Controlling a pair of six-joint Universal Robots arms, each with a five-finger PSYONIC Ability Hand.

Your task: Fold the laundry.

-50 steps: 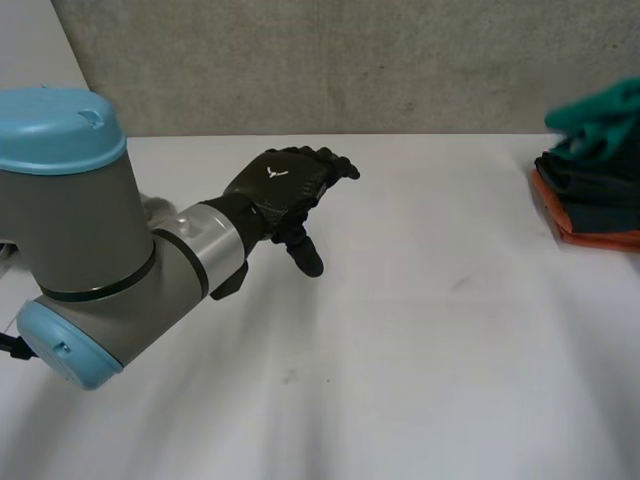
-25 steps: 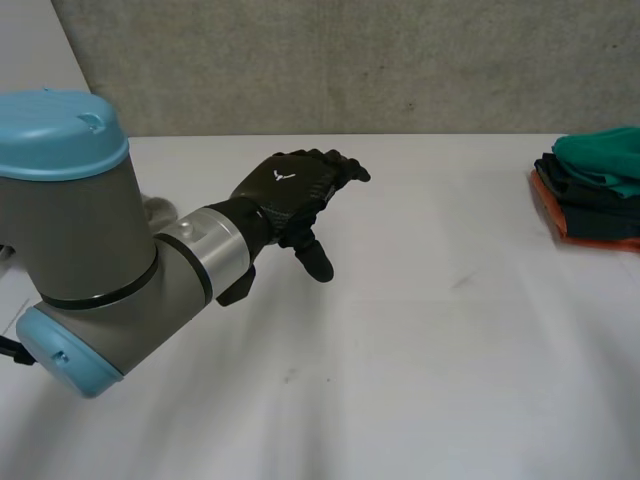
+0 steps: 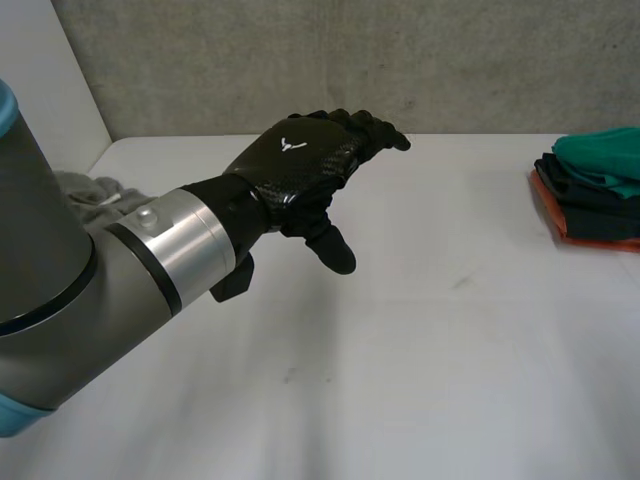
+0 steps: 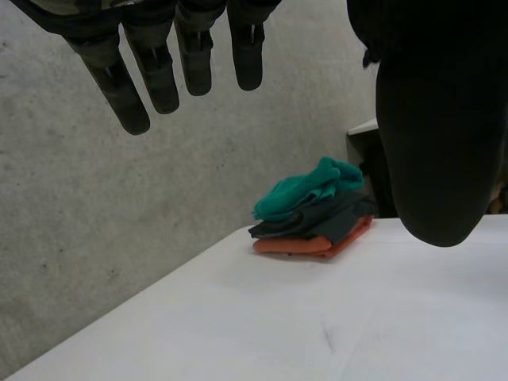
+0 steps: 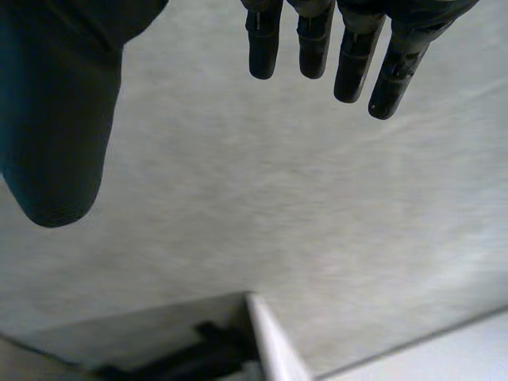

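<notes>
White table [image 3: 450, 380] — left hand [image 3: 300, 165] open, empty; grey cloth [image 3: 88, 190] behind its wrist, folded stack [image 3: 590, 195] well ahead; right hand [image 5: 55, 119] open too.

Left robot hand [image 3: 300, 165] lifted higher and forward, grey cloth [image 3: 92, 190] now showing behind its arm

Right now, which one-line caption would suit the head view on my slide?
Open left hand above the white table; a stack of folded clothes far right, grey cloth behind the left arm.
</notes>
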